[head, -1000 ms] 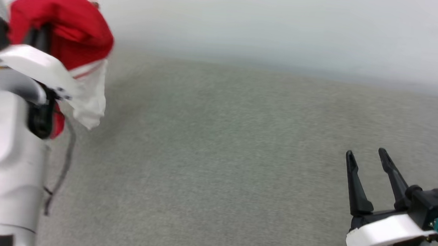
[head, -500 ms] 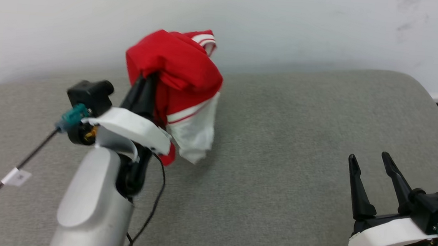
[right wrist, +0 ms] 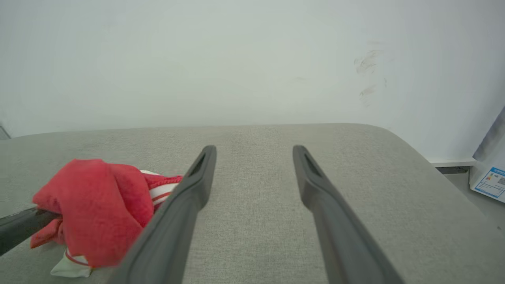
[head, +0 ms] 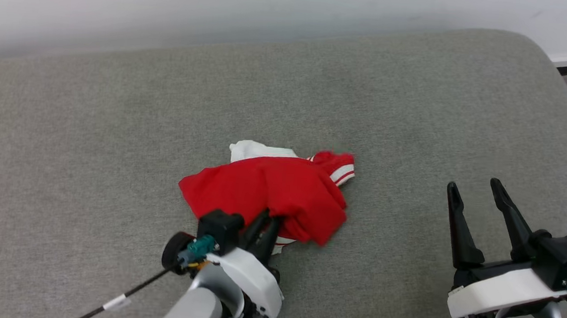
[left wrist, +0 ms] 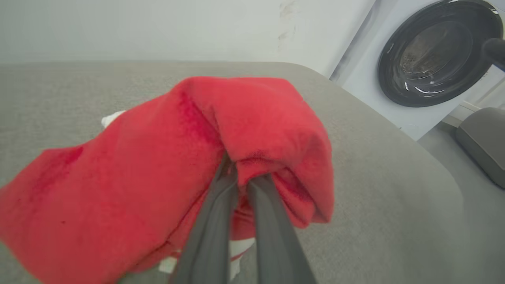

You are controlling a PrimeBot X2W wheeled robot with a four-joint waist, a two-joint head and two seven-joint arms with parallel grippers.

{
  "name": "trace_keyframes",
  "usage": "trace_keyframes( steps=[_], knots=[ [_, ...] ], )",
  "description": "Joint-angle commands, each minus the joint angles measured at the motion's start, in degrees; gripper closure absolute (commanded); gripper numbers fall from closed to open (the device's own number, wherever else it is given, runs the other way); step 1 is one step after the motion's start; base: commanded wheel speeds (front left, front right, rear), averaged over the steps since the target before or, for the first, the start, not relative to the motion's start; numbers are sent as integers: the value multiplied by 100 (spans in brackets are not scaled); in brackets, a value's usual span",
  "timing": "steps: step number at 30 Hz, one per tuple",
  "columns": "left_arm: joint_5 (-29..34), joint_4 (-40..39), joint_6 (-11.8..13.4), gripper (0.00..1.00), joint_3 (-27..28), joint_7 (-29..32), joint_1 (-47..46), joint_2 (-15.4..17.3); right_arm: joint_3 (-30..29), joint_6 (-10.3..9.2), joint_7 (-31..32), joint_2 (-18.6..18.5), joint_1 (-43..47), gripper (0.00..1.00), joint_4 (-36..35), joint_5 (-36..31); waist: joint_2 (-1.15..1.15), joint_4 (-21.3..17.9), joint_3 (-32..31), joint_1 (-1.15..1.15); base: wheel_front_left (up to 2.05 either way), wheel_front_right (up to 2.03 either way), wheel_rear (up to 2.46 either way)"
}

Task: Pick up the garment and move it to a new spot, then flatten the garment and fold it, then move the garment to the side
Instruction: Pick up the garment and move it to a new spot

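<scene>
The garment (head: 271, 193) is a crumpled red shirt with a white sleeve and striped trim, lying bunched on the grey cushioned surface (head: 116, 117) near the middle. My left gripper (head: 268, 217) is shut on its near edge, fingertips buried in the red cloth (left wrist: 252, 130). In the left wrist view the two fingers (left wrist: 213, 221) run up into a fold of the fabric. My right gripper (head: 475, 190) is open at the lower right, well clear of the shirt. The right wrist view has the garment (right wrist: 94, 205) at the left, beside the open fingers (right wrist: 189, 197).
A pale wall (head: 224, 5) runs behind the surface. The surface's rounded right corner (head: 545, 52) drops to the floor. A washing machine door (left wrist: 438, 51) stands to the right in the left wrist view. A black cable (head: 119, 294) trails from my left wrist.
The head camera has swung and tilted. My left arm has brought the garment down from the air onto the grey surface, still gripped. The right gripper stays open but has shifted a little.
</scene>
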Motion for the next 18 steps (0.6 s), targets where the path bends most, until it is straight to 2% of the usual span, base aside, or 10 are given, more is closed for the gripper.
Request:
trace_keyframes(
  steps=[1,2,3,4,12,18],
  knots=[
    [-8,49,-12,100,-123,-36,118,1,16,-3,-38,9,-107,0,34,3,0,86,58,-1,0,0,0],
    [-14,54,-9,97,-185,-72,144,-3,14,-2,-51,9,-123,0,50,4,0,114,59,-1,0,0,0],
    [-14,69,6,58,-243,-97,156,-7,9,-3,-55,9,-140,0,69,-1,0,146,45,-1,0,0,0],
    [-27,64,15,0,-298,-129,158,-11,-1,-3,-62,9,-157,0,84,-10,0,184,26,-1,0,0,0],
    [95,-490,114,0,-454,-483,101,-15,-77,-3,-21,9,-72,0,147,-82,0,540,-344,-1,0,0,0],
    [77,-790,403,0,-142,-539,294,157,-135,-3,57,9,97,0,109,-118,0,797,-606,-1,0,0,0]
  ],
)
